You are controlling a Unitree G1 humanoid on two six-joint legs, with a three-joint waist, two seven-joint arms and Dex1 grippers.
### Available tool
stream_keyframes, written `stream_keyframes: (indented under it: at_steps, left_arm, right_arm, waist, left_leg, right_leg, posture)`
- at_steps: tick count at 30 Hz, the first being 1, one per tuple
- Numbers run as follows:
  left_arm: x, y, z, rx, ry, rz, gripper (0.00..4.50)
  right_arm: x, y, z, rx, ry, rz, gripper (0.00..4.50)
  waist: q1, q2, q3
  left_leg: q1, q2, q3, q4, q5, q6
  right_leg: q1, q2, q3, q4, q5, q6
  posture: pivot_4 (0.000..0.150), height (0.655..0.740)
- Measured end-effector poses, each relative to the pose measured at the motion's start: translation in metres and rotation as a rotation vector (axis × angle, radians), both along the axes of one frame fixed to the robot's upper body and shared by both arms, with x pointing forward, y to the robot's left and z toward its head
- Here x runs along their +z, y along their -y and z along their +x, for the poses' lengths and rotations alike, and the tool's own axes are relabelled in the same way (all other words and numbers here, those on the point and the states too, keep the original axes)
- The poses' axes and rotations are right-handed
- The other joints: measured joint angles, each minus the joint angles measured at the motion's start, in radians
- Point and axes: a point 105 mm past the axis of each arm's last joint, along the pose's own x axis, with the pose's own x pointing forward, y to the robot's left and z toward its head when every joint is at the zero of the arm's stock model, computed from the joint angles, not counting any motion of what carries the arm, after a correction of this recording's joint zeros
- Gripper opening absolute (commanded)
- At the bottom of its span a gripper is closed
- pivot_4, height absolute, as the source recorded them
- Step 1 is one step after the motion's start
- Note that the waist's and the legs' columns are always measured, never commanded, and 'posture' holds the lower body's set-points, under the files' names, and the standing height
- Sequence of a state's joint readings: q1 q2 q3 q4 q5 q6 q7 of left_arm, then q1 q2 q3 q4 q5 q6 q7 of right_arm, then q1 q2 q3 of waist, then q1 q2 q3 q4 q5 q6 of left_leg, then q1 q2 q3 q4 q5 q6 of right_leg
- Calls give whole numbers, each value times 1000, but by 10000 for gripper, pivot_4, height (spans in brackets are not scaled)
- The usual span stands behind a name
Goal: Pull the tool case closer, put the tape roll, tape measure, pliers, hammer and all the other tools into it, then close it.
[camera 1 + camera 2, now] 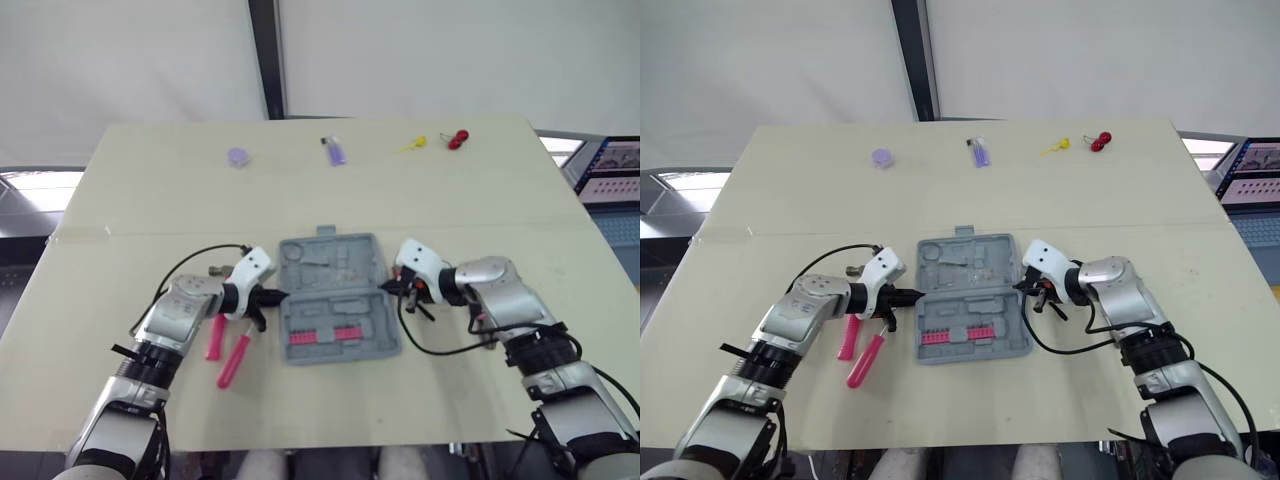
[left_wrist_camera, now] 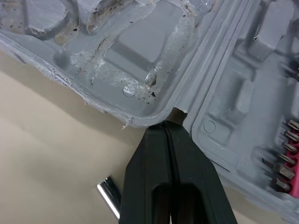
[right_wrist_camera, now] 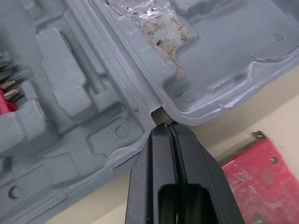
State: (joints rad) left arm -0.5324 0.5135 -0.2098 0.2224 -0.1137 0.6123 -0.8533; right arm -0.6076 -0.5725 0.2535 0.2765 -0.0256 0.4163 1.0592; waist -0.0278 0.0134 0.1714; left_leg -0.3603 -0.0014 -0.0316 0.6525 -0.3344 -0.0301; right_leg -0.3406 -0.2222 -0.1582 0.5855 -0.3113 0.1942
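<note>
The grey moulded-plastic tool case [image 1: 335,300] is looking matt, its lid interior showing rough, stained patches. The pale beige table top [image 1: 150,200] is appearing smooth and matt, while a small silver metal cylinder [image 2: 108,199] is gleaming.

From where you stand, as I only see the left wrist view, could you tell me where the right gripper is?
Observer: The right gripper is shut, at the hinge notch on the right side of the open tool case.
Operator: Is anything lying near my left arm?
Observer: A pink-handled tool lies on the table, left of the case, partly hidden by that arm.
Operator: Anything farther out?
Observer: A purple roll sits near the table's far edge.
</note>
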Motion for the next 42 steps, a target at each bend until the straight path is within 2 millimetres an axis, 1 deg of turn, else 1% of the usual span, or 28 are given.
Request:
stream_keyframes:
  at_steps: [11, 14, 22, 27, 29, 35, 42]
  left_arm:
    - [-4, 0, -17, -38, -34, 16, 0]
    - [-6, 0, -24, -54, -44, 28, 0]
    - [-12, -1, -48, -97, -77, 52, 0]
    - [-17, 0, -69, -138, -119, 59, 0]
    - [-19, -1, -77, -152, -138, 62, 0]
    - [-21, -2, -94, -181, -172, 74, 0]
    - [-30, 2, -113, -208, -221, 69, 0]
  right_arm:
    - [-5, 0, -15, 11, -33, 7, 622]
    - [-8, 0, -23, 23, -56, 14, 622]
    - [-16, 1, -50, 46, -121, 31, 622]
    - [-22, 3, -71, 58, -171, 38, 622]
    - [-22, 3, -78, 64, -189, 40, 622]
    - [-22, 4, -96, 84, -225, 42, 622]
    - [-28, 7, -118, 91, -298, 36, 622]
  waist:
    - [1, 0, 0]
    - [2, 0, 0]
    - [5, -1, 0]
    - [10, -1, 0]
    - [20, -1, 0]
    - [32, -1, 0]
    - [47, -1, 0]
  left_leg:
    - [0, 0, 0, 0, 0, 0]
    - [0, 0, 0, 0, 0, 0]
    - [0, 0, 0, 0, 0, 0]
    - [0, 0, 1, 0, 0, 0]
    - [0, 0, 1, 1, 0, 0]
    - [0, 0, 2, 2, 0, 0]
    - [0, 0, 3, 3, 0, 0]
  right_leg:
    - [0, 0, 0, 0, 0, 0]
    - [0, 0, 0, 0, 0, 0]
    - [1, 0, 1, 0, 0, 0]
    - [0, 0, 1, 0, 0, 0]
    - [0, 0, 2, -1, 0, 0]
    - [1, 0, 3, -1, 0, 0]
    - [1, 0, 3, -1, 0, 0]
  posture:
    - [1500, 7400]
    - [1500, 7400]
    - [1500, 7400]
    - [1500, 7400]
    - [1500, 7400]
    - [1500, 7400]
    - [1500, 7400]
